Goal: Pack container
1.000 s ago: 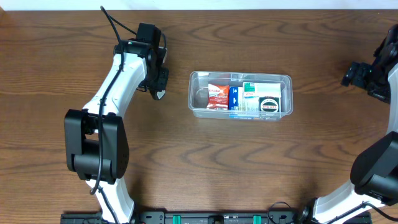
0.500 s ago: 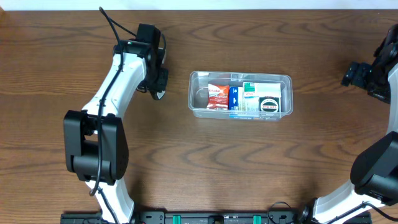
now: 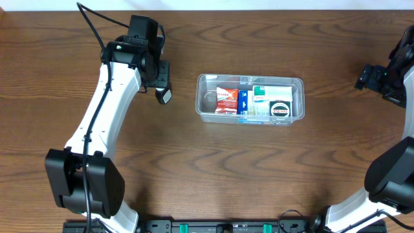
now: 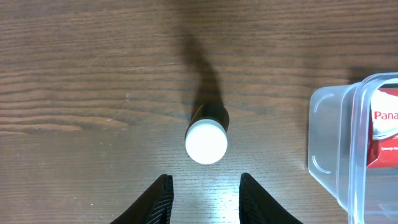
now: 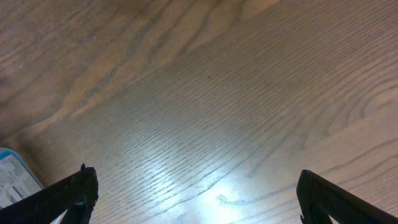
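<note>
Nearby, a white-capped bottle [image 4: 206, 140] stands on the table [image 3: 194, 168] beside the container [image 3: 206, 97], both arms' jaws released.

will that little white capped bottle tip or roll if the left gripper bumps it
The bottle seems to stand upright on a narrow base, so a sideways bump from the left gripper would probably topple it. It looks round, so once down it may roll on the smooth table. Its small size suggests it is light.
</note>
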